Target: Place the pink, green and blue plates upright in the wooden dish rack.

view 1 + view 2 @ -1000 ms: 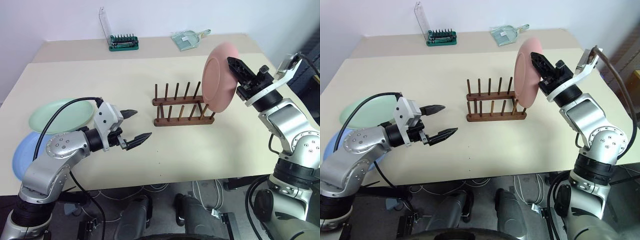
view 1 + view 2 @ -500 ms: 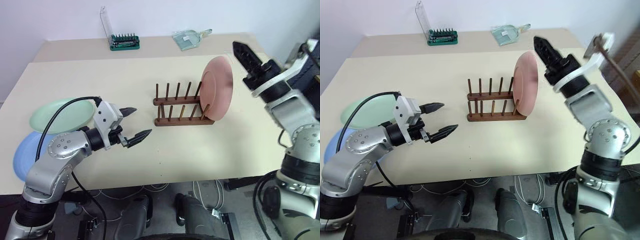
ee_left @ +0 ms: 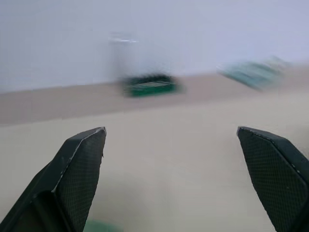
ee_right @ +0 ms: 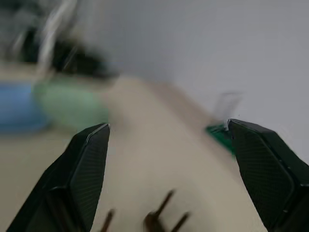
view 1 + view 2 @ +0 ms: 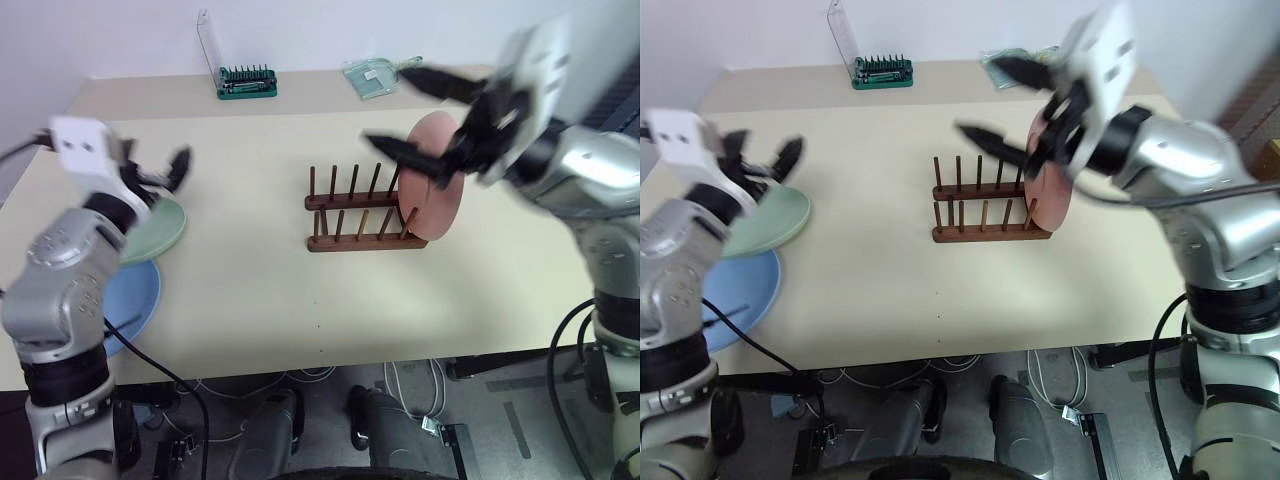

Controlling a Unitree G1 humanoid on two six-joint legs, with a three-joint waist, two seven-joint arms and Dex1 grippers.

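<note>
The pink plate (image 5: 440, 195) stands upright at the right end of the wooden dish rack (image 5: 355, 212), free of any gripper. My right gripper (image 5: 390, 107) hovers open and empty above the rack, just left of the plate's top edge. The green plate (image 5: 155, 228) lies flat at the table's left, partly overlapping the blue plate (image 5: 128, 300) nearer the front edge. My left gripper (image 5: 165, 167) is raised over the green plate, open and empty. The right wrist view shows wide-apart fingers (image 4: 82, 169), with rack pegs (image 4: 161, 217) below and both plates beyond.
A green bit case with a clear lid (image 5: 247, 82) and a clear greenish dustpan (image 5: 375, 78) sit at the back of the beige table (image 5: 250, 290). Cables hang below the table's front edge.
The right gripper let go of the pink plate, which now stands in the rack, then swung left above the rack and rolled. The left arm rose and swung left over the green plate.
</note>
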